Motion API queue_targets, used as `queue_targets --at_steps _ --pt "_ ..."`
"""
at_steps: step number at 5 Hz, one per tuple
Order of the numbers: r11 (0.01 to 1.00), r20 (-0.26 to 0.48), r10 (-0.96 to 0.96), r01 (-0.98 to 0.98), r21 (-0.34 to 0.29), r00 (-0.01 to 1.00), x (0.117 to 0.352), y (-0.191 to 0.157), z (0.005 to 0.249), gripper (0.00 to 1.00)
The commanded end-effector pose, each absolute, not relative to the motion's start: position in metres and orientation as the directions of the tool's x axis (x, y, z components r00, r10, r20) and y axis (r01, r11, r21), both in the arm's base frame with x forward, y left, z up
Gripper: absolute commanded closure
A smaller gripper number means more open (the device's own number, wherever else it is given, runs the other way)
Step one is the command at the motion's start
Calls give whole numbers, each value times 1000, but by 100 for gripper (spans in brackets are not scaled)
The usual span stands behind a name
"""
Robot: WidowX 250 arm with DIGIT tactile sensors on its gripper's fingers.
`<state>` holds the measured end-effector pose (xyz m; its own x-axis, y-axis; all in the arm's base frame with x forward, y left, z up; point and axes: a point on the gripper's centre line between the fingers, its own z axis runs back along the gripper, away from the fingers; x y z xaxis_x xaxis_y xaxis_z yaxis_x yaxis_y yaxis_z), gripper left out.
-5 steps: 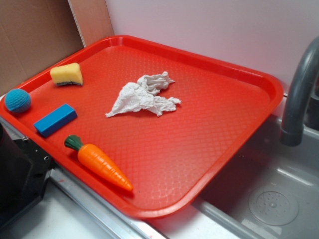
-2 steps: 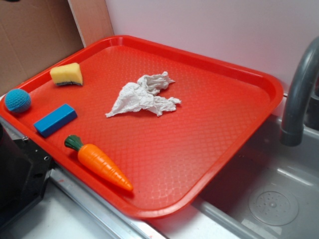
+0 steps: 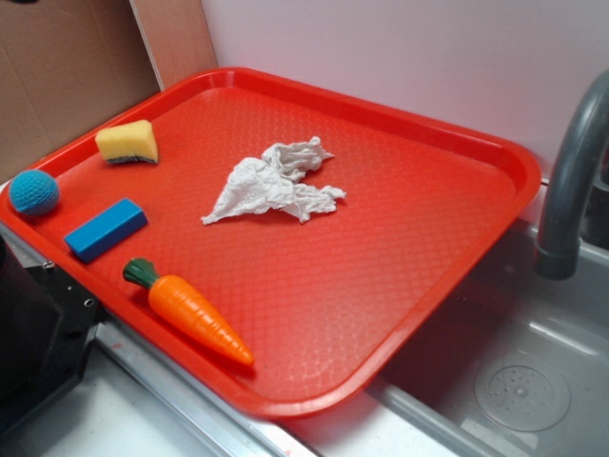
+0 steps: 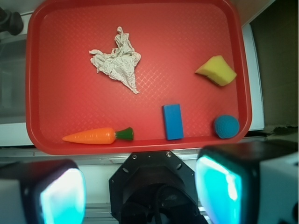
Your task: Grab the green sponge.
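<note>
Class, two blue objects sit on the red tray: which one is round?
The blue ball, at the tray's corner edge; the blue block beside it is a flat-sided rectangle lying nearer the carrot.

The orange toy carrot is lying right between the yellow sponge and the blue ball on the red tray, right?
Not quite. The thing lying near the yellow foam sponge and the round blue knitted ball is the blue rectangular block. The orange toy carrot lies further along, past the block, near the red plastic tray's front rim. The exterior view shows this clearly.
</note>
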<state>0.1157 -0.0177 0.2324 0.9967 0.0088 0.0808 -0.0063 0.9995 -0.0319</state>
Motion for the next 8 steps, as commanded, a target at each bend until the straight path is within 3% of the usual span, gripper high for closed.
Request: queue_targets --at_steps 1,2,6,7,8 --pt "881 121 -465 444 162 877 170 44 200 0" --pt "770 29 -624 607 197 781 186 80 172 0" --pt "770 29 -624 607 197 781 186 80 172 0" --pt "729 18 -673 659 184 739 214 103 130 0" --pt "659 20 -740 720 217 672 222 114 105 0"
